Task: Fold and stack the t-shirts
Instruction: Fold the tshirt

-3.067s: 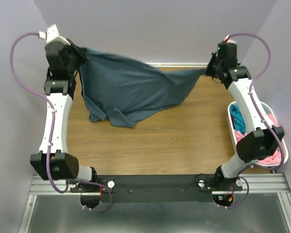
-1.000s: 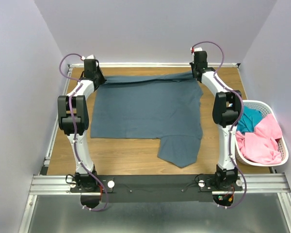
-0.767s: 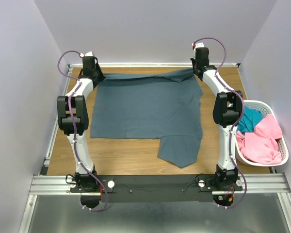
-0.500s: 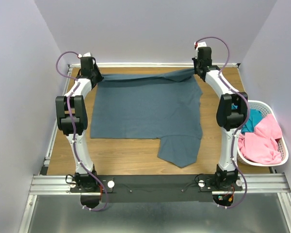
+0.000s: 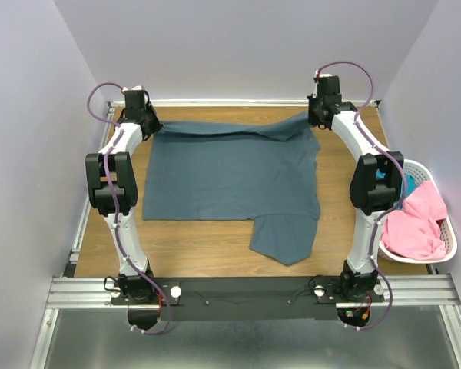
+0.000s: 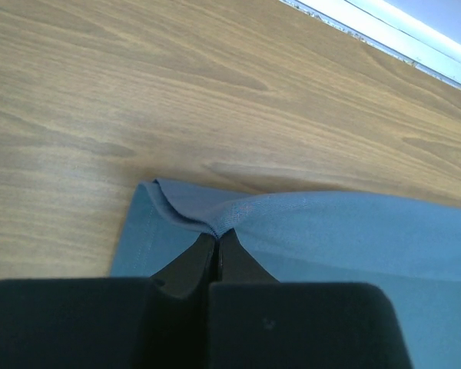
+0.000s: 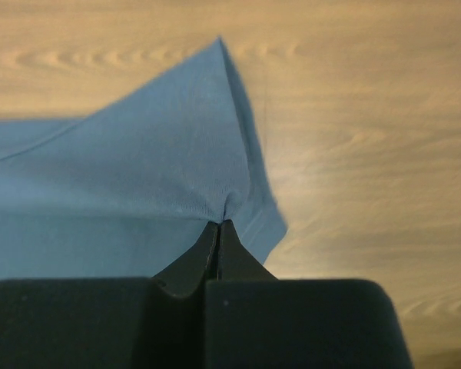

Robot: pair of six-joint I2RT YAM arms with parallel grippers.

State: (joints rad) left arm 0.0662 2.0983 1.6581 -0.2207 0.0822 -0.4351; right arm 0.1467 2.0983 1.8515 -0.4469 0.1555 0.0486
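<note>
You had the middle of the table [image 5: 200, 247] covered by the slate blue-grey t-shirt [image 5: 230, 173], spread flat, bare wood along the near edge. Basket [image 5: 450, 240] off the right edge held the pink t-shirt [image 5: 419, 227]. The wrist and top views showed left gripper [image 6: 217, 240] and right gripper [image 7: 218, 225] each clamped on a far corner.

I'm working in a lab test cell: plain lavender partition walls [image 5: 23, 154] enclose a wooden tabletop [image 5: 200, 242] fronted by an aluminium rail [image 5: 77, 292].

Wooden table [image 5: 207, 246]: slate blue-grey t-shirt [image 5: 230, 177] spread over middle, one sleeve toward near edge.
</note>
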